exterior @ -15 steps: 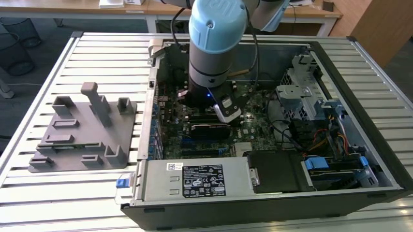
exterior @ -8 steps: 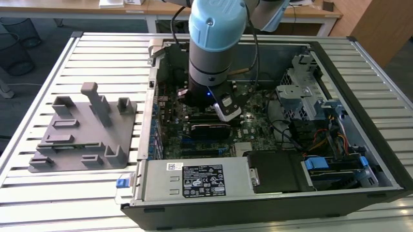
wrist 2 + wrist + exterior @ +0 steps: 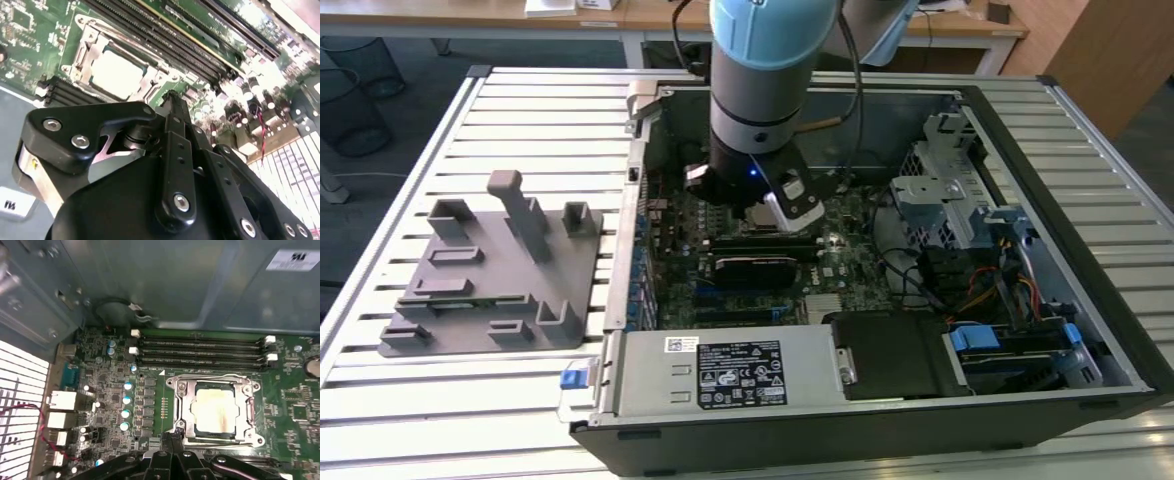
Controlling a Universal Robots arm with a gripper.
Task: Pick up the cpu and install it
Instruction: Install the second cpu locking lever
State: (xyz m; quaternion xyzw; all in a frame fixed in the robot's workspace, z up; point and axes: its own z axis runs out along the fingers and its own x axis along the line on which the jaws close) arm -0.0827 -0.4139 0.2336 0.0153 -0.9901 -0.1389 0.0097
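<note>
A: What takes up most of the scene?
B: A slatted metal surface (image 3: 400, 400) carrying an open computer case (image 3: 1067, 180) lying on its side. Beside the case, toward the exterior view's left, sits a grey plastic fixture tray (image 3: 480, 300).

A: And inside the case?
B: A green motherboard (image 3: 110, 405), with four long memory slots (image 3: 200, 351) running just beside the socket frame (image 3: 182, 407). A power supply (image 3: 720, 372) fills the near corner in the exterior view.

A: Where is the arm?
B: It reaches down into the case over the motherboard. The gripper (image 3: 170, 440) hangs just above the board, right next to the socket's edge.

A: What about the jaws?
B: In both wrist views the black fingers (image 3: 172, 107) meet at their tips with nothing between them, so the jaws are closed and hold nothing.

A: The cpu?
B: The cpu (image 3: 216, 407) lies flat inside the socket frame, its pale silvery top facing up, apart from the fingers.
</note>
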